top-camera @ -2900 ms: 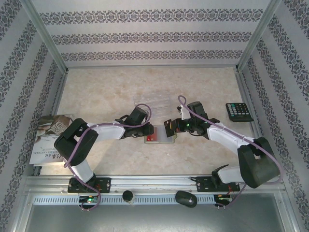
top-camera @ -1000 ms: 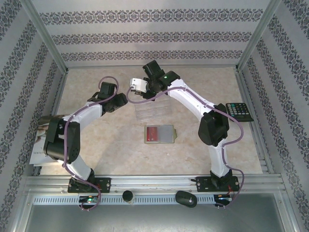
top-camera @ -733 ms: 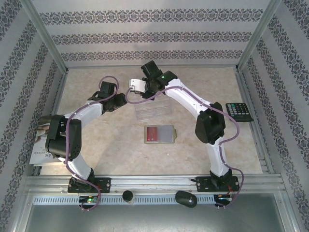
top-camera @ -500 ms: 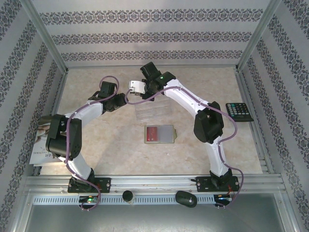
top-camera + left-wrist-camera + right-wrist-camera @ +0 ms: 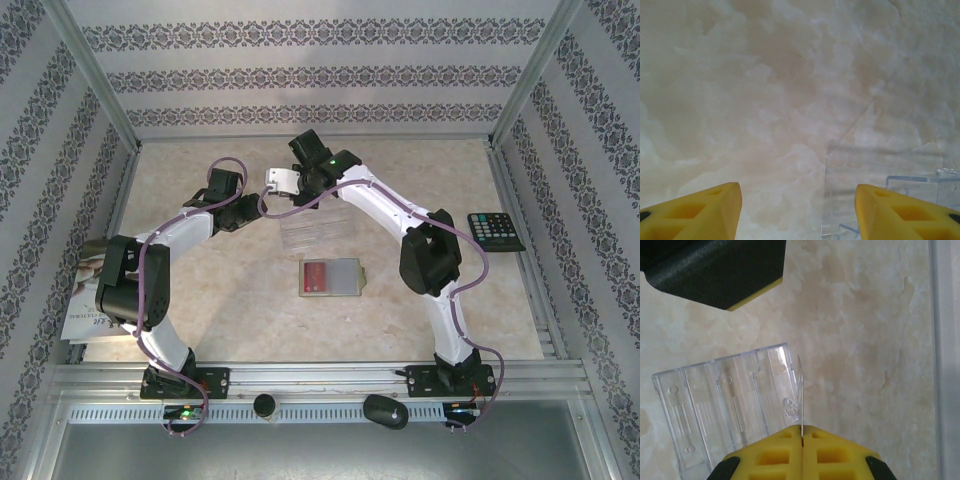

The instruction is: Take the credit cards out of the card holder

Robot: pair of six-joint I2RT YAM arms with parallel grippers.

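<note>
both arms have swung off the card holder (image 5: 345,278) up to the clear tray (image 5: 315,228) at its 12 o'clock. right gripper (image 5: 801,430) is pinching a black card (image 5: 800,385) edge-on, left gripper (image 5: 797,202) spread, empty. i'd lay it flat before letting go. red card (image 5: 317,277) sits in the holder.

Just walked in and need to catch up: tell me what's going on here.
The right fingers are shut on a thin black card, just above a clear tray. The left fingers are open beside it, empty. The holder lies open mid-table with a red card in it.
</note>
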